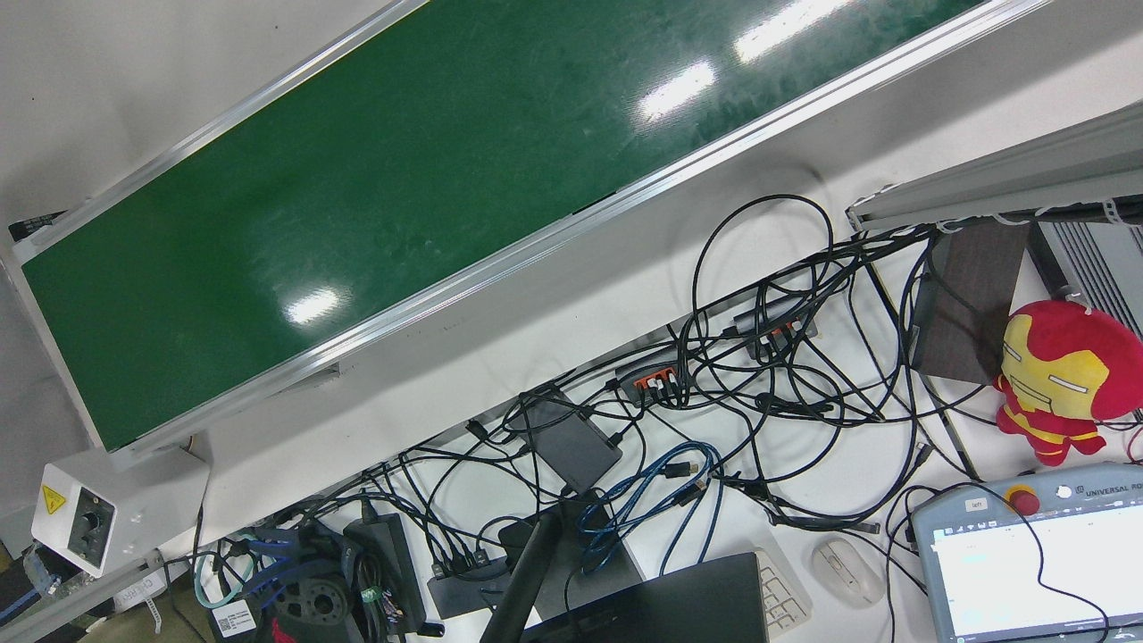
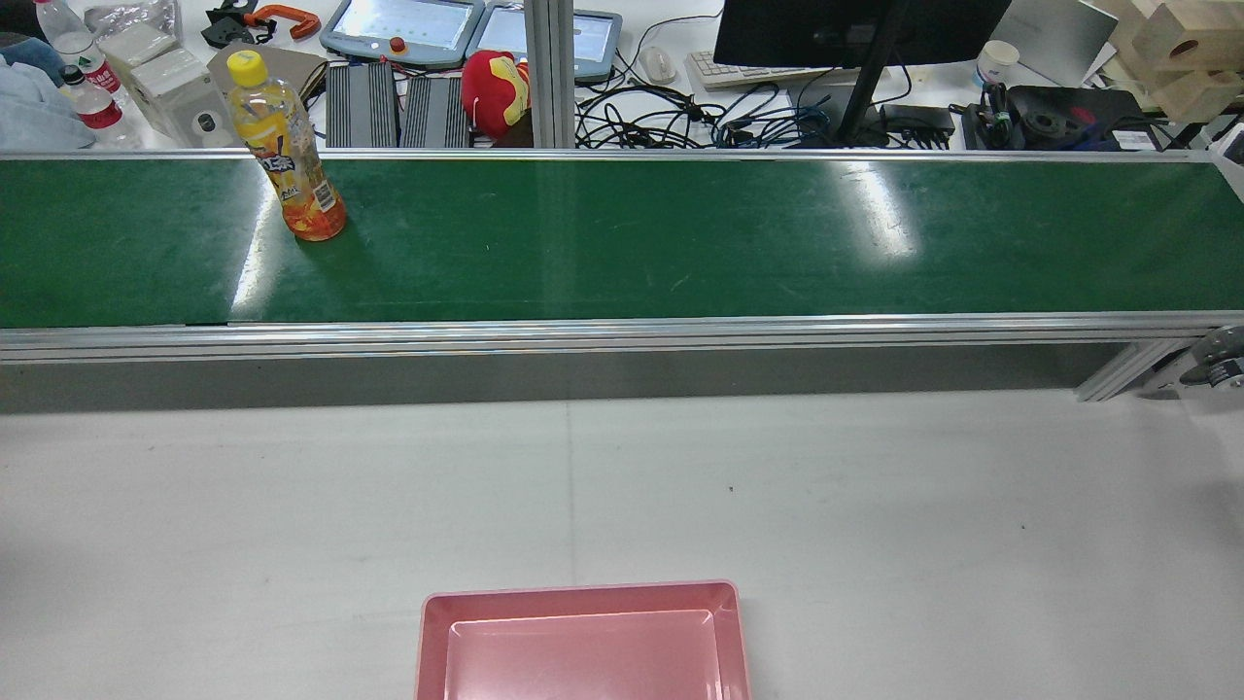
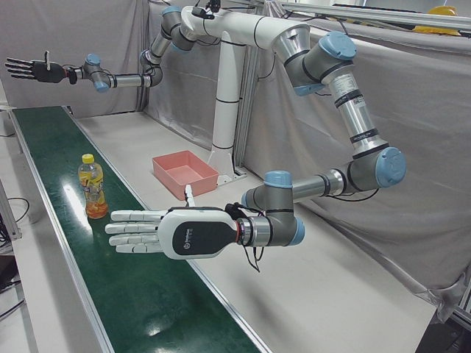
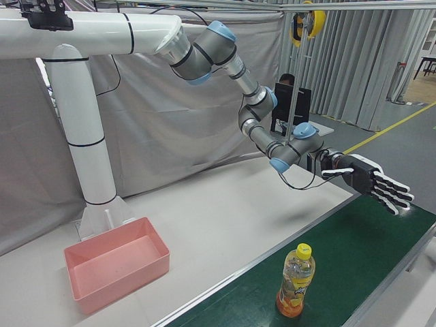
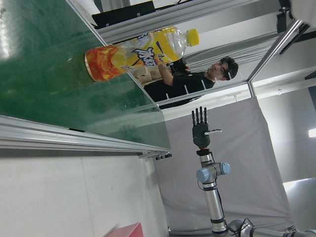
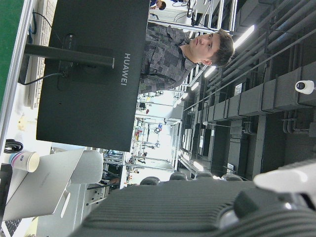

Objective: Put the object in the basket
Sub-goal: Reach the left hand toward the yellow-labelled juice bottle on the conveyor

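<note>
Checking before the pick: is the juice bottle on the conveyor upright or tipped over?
Upright. The juice bottle stands on its base on the green conveyor belt, yellow cap on top, touched by no robot hand.

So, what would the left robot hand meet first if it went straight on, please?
Likely nothing nearby: the left robot hand points across the green belt, with the bottle off to one side.

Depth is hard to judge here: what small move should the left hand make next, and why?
Probably ease the left hand toward the upright orange drink bottle with the yellow cap: its fingers are spread, hold nothing, and stand short of the bottle on the green conveyor belt.
</note>
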### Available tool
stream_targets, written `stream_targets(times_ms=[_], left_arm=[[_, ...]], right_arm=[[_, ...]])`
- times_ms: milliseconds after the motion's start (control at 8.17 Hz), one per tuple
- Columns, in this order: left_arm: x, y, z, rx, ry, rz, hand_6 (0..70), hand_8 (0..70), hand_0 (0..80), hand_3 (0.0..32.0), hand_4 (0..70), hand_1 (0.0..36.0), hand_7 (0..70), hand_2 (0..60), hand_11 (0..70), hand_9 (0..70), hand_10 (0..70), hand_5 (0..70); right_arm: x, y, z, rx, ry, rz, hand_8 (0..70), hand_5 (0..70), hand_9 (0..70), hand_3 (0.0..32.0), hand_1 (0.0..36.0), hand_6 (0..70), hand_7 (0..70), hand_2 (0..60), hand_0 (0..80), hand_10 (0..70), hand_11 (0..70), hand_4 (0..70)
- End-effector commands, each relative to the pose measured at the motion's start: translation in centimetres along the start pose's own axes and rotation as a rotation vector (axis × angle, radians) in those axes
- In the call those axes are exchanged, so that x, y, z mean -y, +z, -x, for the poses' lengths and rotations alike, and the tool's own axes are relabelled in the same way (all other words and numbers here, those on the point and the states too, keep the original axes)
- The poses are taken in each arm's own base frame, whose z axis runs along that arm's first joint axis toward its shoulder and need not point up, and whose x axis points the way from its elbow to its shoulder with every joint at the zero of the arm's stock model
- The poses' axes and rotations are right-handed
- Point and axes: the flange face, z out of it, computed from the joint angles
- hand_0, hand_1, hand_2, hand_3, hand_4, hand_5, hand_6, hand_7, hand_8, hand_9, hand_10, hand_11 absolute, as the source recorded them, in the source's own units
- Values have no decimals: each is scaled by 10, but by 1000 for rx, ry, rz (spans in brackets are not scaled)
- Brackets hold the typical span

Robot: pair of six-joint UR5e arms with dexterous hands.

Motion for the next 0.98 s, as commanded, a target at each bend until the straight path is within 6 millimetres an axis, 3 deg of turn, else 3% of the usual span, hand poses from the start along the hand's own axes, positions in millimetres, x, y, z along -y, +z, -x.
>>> stream_targets(times_ms=[0, 245, 367, 490, 735, 857], left_arm=[[-22, 28, 72, 111, 13, 34, 0, 29, 586, 6, 29, 112, 0, 0, 124, 38, 70, 19], [-27, 33, 72, 88, 10, 43, 0, 25, 583, 10, 23, 107, 0, 0, 149, 33, 88, 5], [-38, 42, 83, 100, -6, 54, 0, 28, 583, 12, 24, 110, 0, 0, 151, 38, 89, 2], [-58, 63, 109, 98, -30, 63, 0, 33, 593, 6, 30, 118, 0, 0, 147, 44, 85, 10], [-90, 80, 171, 88, -85, 49, 0, 39, 613, 4, 36, 136, 0, 0, 149, 52, 86, 14], [-101, 88, 184, 105, -90, 48, 0, 39, 619, 8, 35, 140, 0, 0, 144, 50, 83, 12]], right_arm=[[0, 0, 1, 2, 0, 0, 0, 0, 0, 0, 0, 0, 0, 0, 0, 0, 0, 0], [0, 0, 0, -1, 0, 0, 0, 0, 0, 0, 0, 0, 0, 0, 0, 0, 0, 0], [0, 0, 1, 1, 0, 0, 0, 0, 0, 0, 0, 0, 0, 0, 0, 0, 0, 0], [0, 0, 0, 1, 0, 0, 0, 0, 0, 0, 0, 0, 0, 0, 0, 0, 0, 0], [0, 0, 0, 1, 2, 0, 0, 0, 0, 0, 0, 0, 0, 0, 0, 0, 0, 0], [0, 0, 0, 1, 0, 0, 0, 0, 0, 0, 0, 0, 0, 0, 0, 0, 0, 0]])
